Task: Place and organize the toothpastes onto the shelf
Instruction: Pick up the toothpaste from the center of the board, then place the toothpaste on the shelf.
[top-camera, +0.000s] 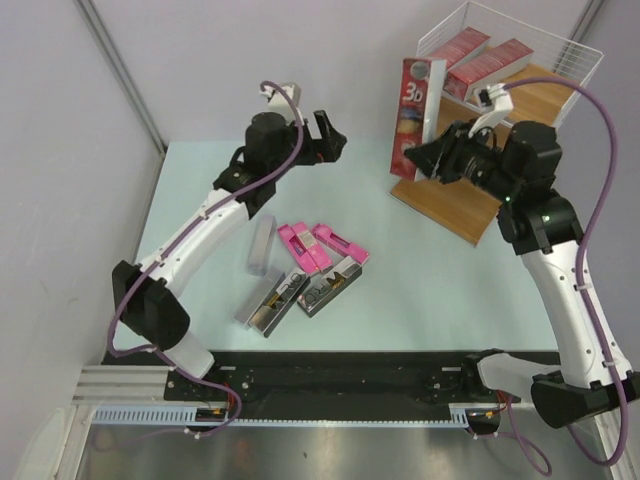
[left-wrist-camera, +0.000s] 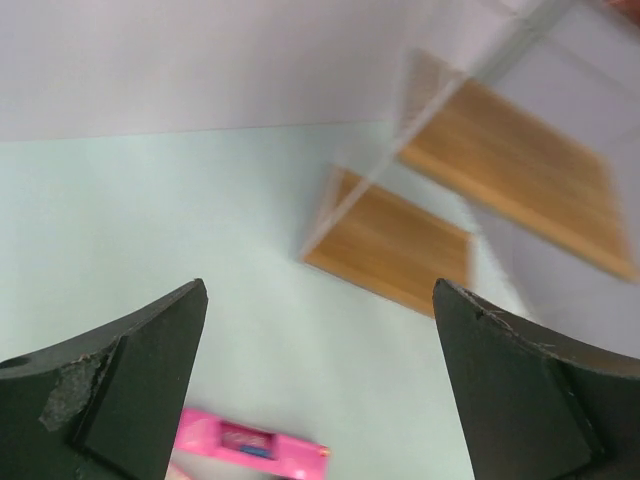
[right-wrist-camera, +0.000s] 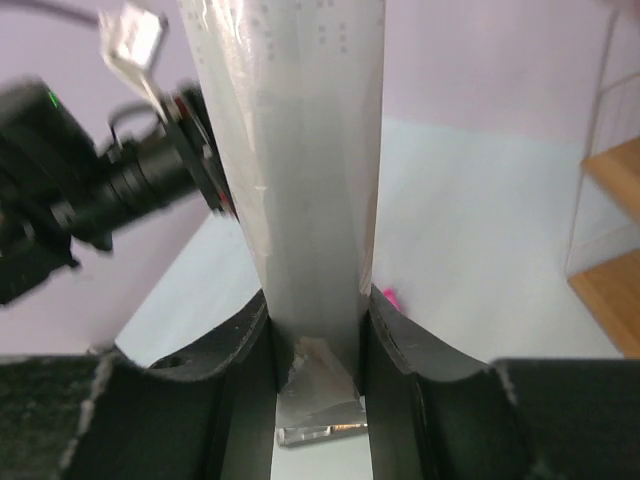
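Glossy cartons (top-camera: 300, 247) — matt wood-grain boards (top-camera: 458, 207), thin wire frame (top-camera: 583, 62)

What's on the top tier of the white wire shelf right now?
Two dark red toothpaste cartons lie side by side there. A third red carton, upright in the right arm's jaws, covers the white wire shelf's left edge, so anything behind it cannot be seen.

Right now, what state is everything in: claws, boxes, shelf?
left gripper: open, empty
right gripper: shut on the dark red carton
dark red carton: held upright near the shelf
two red cartons: lying on the shelf's upper board
pink cartons, silver-grey cartons: lying on the table
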